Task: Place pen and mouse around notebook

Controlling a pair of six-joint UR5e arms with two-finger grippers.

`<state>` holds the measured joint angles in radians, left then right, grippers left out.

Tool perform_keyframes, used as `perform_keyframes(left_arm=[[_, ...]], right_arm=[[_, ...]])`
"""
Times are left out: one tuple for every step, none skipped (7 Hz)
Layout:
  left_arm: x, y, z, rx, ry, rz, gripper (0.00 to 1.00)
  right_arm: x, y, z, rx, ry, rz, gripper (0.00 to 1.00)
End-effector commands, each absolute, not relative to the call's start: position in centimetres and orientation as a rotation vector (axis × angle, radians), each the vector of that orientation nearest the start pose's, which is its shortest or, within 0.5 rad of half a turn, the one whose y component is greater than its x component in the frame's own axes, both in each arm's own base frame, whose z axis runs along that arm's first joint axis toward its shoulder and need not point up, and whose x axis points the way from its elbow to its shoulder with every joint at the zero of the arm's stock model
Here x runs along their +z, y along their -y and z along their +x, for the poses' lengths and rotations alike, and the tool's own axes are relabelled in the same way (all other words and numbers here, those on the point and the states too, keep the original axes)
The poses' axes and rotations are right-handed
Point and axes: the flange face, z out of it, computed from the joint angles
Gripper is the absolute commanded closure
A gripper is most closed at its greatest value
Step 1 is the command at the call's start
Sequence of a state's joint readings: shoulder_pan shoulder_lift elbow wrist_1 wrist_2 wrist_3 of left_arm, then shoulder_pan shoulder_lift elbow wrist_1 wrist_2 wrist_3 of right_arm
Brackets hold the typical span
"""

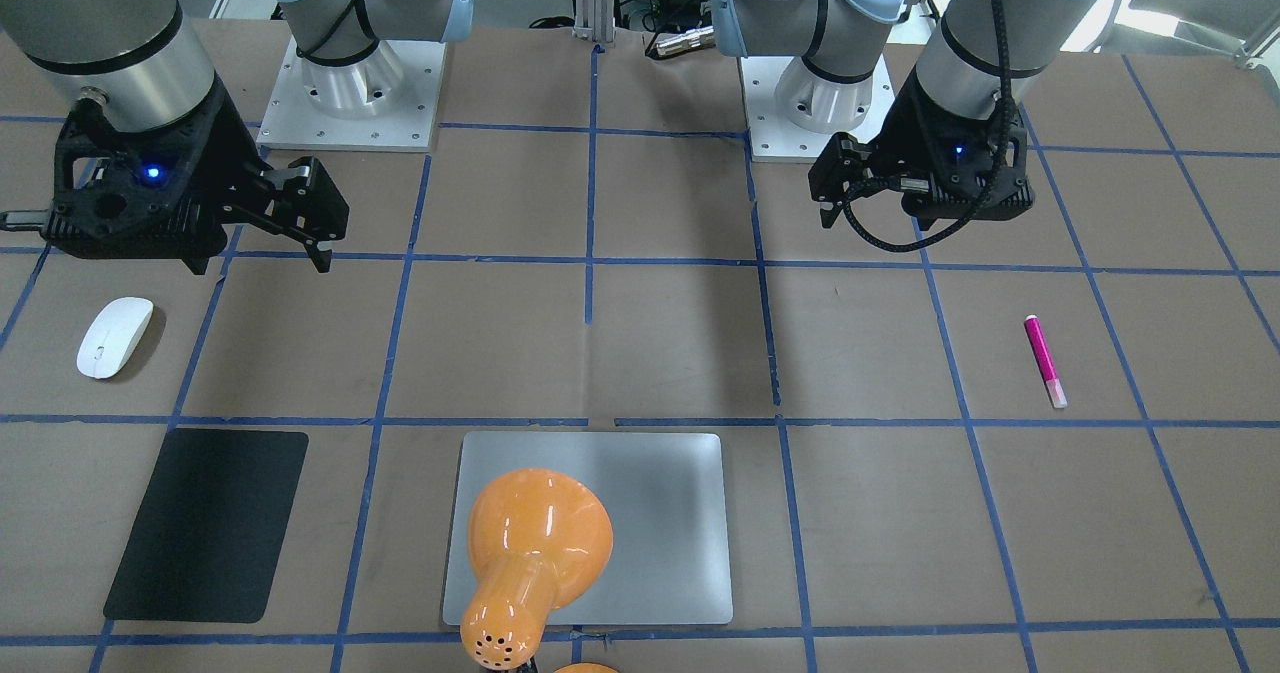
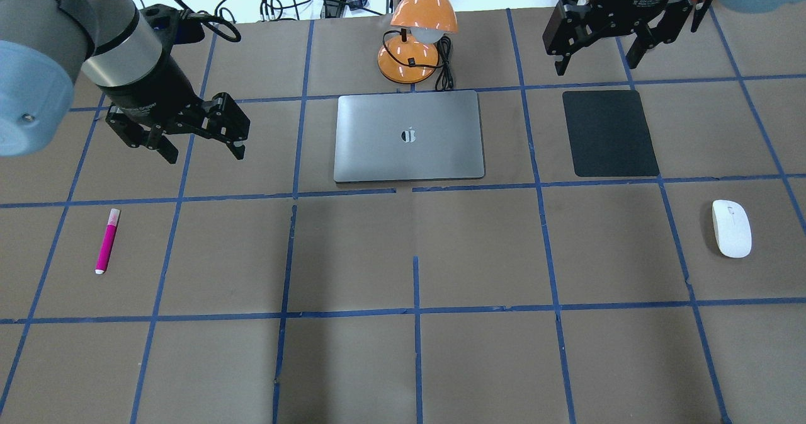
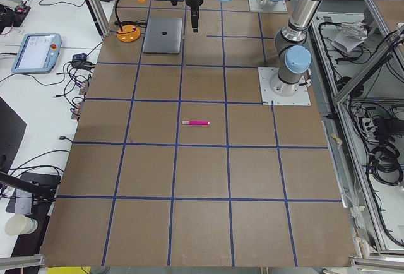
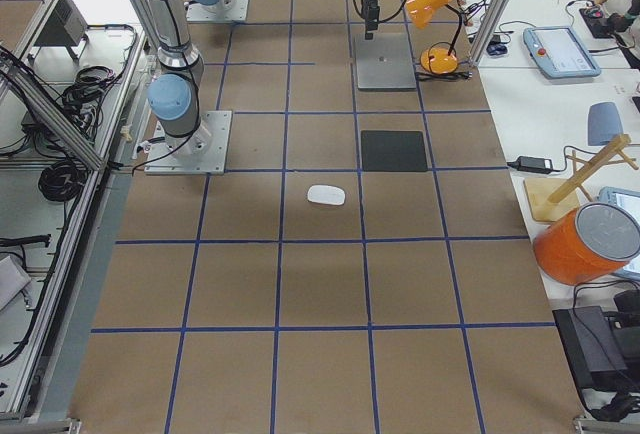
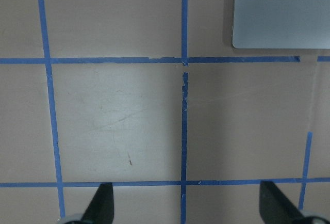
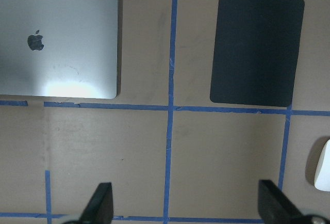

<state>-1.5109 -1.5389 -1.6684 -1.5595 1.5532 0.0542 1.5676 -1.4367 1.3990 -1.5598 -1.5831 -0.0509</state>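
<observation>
The pink pen [image 2: 107,240] lies on the brown table at my left, also seen as the pen [image 1: 1045,361]. At the far right rests the white mouse [image 2: 731,228], with its edge showing in the right wrist view as the mouse [image 6: 323,172]. The silver notebook [image 2: 409,135] lies closed at the table's far middle. My left gripper [image 2: 204,152] hovers open and empty between the pen and the notebook, above the table. Beyond the black mat, my right gripper [image 2: 595,68] hangs open and empty. Both wrist views show the fingers [image 5: 103,206] [image 6: 100,206] wide apart over bare table.
A black mat [image 2: 609,133] lies to the right of the notebook, between it and the mouse. An orange desk lamp [image 2: 419,27] stands just behind the notebook, its head leaning over it. Blue tape lines grid the table [image 2: 415,361].
</observation>
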Motion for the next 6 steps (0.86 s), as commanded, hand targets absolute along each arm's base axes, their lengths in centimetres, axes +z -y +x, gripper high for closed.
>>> perform_keyframes(left_arm=[[45.8,47.5,-10.6,0.086,-3.156,-0.01,0.0],[45.7,47.6,-10.4,0.088,-3.153,-0.015,0.0],[45.7,47.6,-10.3,0.088,-3.153,-0.017,0.0],[45.4,47.6,-10.4,0.091,-3.158,-0.018,0.0],[45.3,47.4,-10.4,0.103,-3.158,-0.018,0.0],[45.2,47.5,-10.4,0.103,-3.159,-0.018,0.0]], right_arm=[[50.1,55.2,13.0,-0.038,-3.156,-0.075,0.0],[49.8,55.2,12.9,-0.026,-3.165,-0.075,0.0],[49.5,54.6,11.7,0.018,-3.17,-0.044,0.0],[49.5,54.0,10.8,0.084,-3.166,-0.016,0.0],[48.9,54.2,8.4,0.112,-3.177,-0.075,0.0],[47.7,54.3,4.8,0.158,-3.176,-0.063,0.0]])
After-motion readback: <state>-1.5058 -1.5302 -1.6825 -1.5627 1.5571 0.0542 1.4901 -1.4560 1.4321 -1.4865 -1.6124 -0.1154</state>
